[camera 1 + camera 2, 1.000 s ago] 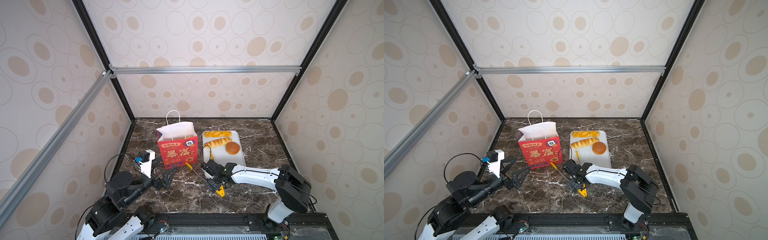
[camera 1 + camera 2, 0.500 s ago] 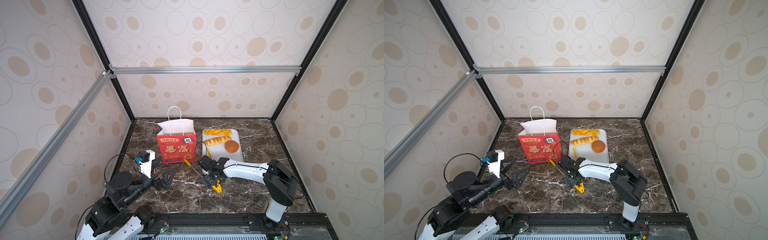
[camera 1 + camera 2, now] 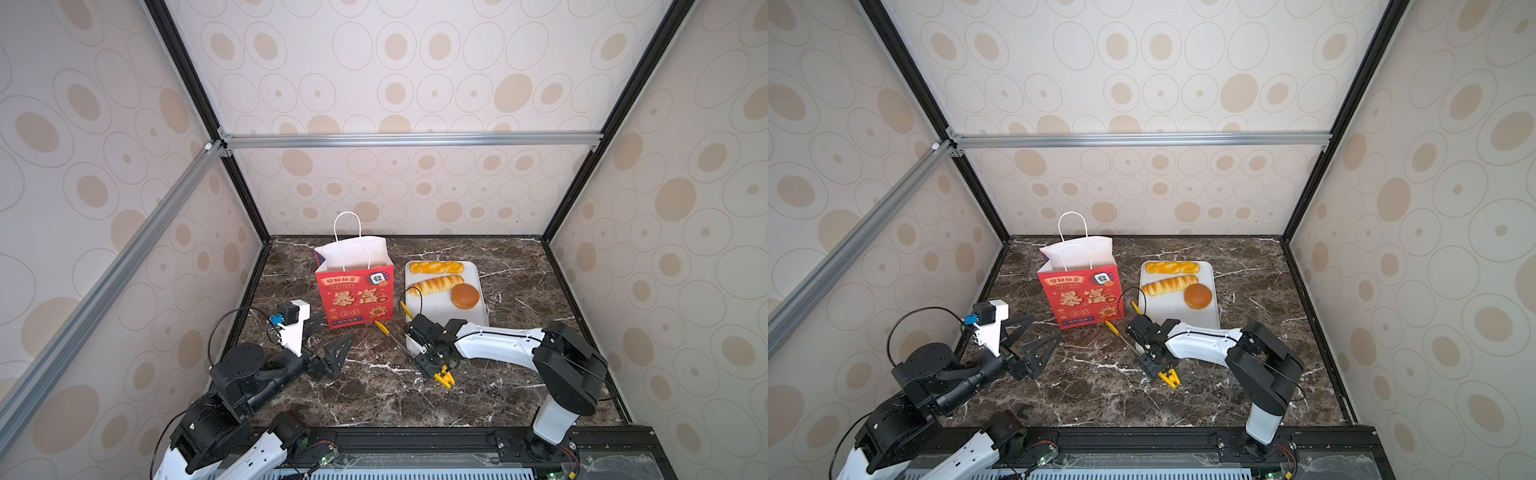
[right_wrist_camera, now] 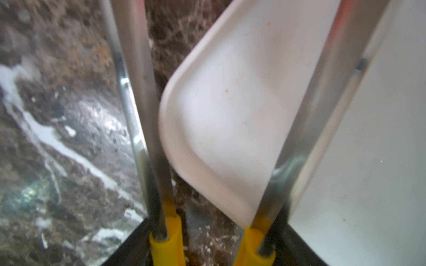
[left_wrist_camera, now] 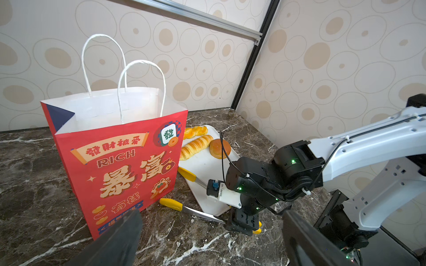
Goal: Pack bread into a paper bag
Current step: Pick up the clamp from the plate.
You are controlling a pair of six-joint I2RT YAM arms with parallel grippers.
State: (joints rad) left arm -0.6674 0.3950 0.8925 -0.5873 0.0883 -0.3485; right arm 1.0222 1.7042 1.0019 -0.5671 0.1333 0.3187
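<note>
Nearest, my left gripper [image 3: 337, 327] is hovering wide open over the table [image 3: 374, 395], pointing at the bag's front and touching nothing. Beside it, my right gripper [image 3: 434, 365] is sitting low over the hinge end of the tongs [image 3: 397, 345], its fingers straddling both metal arms just past the yellow sleeves. Whether they are clamping or merely bracketing, I cannot tell. The tongs are lying spread. One yellow tip is resting on the table just before the bag's near right corner, the other over the near left edge of the tray [image 3: 440, 309], whose corner is showing between the arms. Farther back, the bag [image 3: 353, 297] is standing upright and open-mouthed just left of the tray, its depths hidden. On the tray's far half the bread is lying: a bun [image 3: 465, 296], a long loaf [image 3: 435, 284] beside it, and a twisted stick [image 3: 436, 267] along the far rim.
</note>
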